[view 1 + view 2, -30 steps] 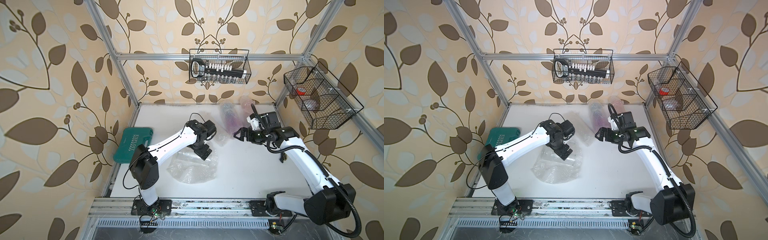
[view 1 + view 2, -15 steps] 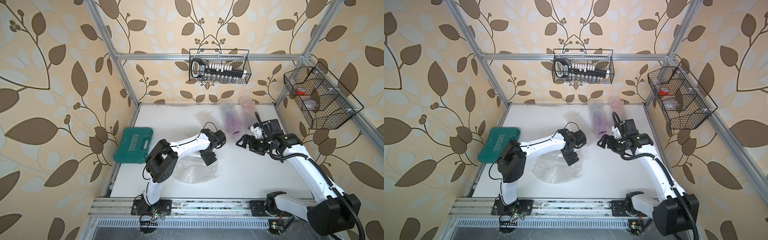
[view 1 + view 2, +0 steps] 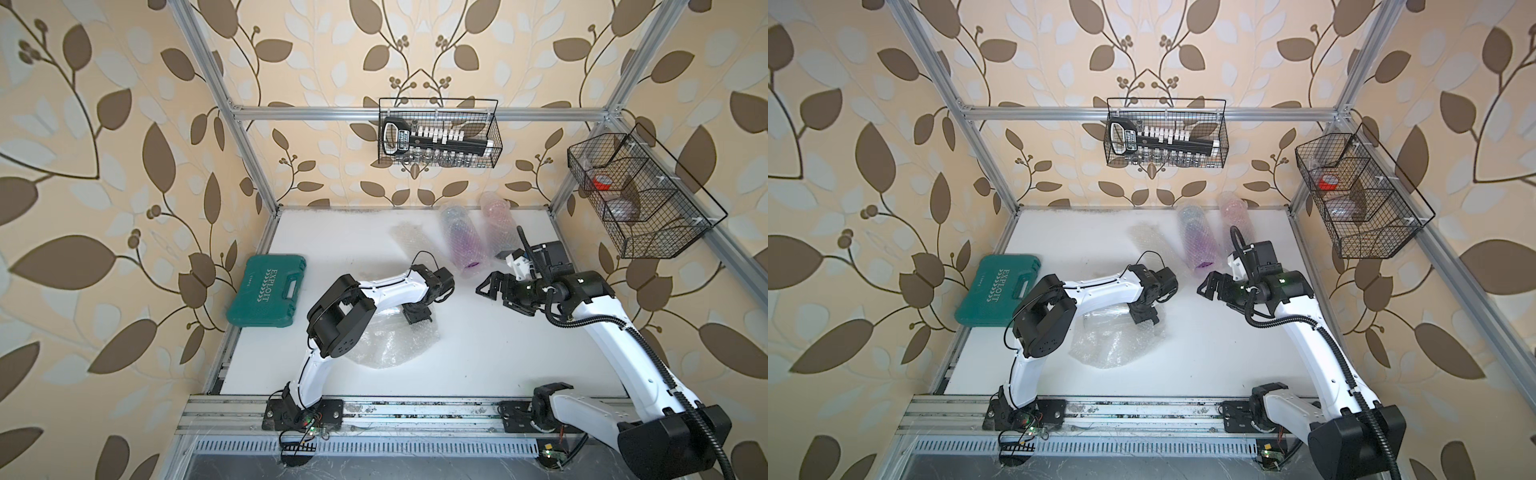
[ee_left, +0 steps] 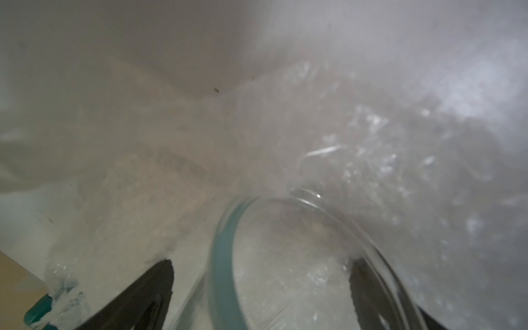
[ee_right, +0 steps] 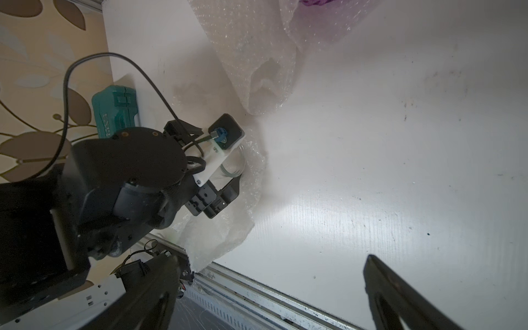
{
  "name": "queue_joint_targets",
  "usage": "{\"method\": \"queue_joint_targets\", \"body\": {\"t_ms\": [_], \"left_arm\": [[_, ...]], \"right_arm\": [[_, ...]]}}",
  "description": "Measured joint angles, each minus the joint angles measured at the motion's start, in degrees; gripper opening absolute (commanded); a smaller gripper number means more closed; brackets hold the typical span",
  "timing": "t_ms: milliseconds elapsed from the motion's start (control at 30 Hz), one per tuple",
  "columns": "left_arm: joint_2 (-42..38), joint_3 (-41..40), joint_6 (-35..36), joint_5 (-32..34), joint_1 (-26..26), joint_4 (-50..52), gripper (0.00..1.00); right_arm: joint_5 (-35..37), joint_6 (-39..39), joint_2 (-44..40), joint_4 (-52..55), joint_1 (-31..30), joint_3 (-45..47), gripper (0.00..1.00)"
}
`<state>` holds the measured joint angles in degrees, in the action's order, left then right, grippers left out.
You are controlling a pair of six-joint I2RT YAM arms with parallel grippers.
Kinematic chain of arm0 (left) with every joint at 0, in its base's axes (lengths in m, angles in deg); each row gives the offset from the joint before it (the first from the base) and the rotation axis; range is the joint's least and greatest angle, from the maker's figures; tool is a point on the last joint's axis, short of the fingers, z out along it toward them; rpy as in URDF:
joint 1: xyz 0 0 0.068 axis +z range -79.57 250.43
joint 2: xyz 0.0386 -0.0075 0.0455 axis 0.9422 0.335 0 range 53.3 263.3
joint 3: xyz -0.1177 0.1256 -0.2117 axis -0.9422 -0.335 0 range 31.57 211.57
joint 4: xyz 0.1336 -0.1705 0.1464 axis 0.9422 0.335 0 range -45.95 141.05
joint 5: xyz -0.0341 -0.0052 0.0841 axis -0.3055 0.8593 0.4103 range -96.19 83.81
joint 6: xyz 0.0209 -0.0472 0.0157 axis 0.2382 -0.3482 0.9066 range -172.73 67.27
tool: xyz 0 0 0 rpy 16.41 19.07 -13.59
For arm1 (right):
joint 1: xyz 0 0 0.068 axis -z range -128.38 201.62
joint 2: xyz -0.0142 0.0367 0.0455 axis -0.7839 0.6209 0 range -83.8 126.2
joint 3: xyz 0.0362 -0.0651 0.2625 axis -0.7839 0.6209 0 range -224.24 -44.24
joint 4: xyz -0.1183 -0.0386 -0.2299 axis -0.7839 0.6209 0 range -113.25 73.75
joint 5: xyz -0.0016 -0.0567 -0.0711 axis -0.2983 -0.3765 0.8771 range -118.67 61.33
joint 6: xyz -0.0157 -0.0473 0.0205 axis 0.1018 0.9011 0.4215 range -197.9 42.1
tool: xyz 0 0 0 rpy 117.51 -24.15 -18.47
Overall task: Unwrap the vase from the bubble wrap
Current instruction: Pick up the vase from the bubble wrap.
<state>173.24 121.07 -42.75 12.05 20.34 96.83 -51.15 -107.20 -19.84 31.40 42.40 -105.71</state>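
Left wrist: clear glass vase (image 4: 221,248), crinkly bubble wrap (image 4: 371,137); left tool (image 4: 261,263), right tool (image 5: 270,257) wide.

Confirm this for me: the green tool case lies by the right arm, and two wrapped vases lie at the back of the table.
Wrong side: the green tool case lies by the left arm, as both top views show. The purple wrapped vase and pink wrapped vase do lie at the back of the table.
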Motion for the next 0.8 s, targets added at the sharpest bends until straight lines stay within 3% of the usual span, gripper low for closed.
{"method": "queue_joint_targets", "body": {"t_ms": [233,533,800], "left_arm": [[2.58,3.1,-0.39,4.61,-0.13,-0.28,0.59],[2.58,3.32,-1.38,5.03,-0.13,0.28,0.32],[0.59,4.94,-3.61,4.66,-0.09,1.16,0.17]], "right_arm": [[1.07,0.42,-0.04,0.74,0.0,-1.57,0.99],[1.05,0.37,1.64,0.02,0.0,-2.1,0.99],[0.83,0.37,4.44,-0.92,0.0,-5.51,0.99]]}}
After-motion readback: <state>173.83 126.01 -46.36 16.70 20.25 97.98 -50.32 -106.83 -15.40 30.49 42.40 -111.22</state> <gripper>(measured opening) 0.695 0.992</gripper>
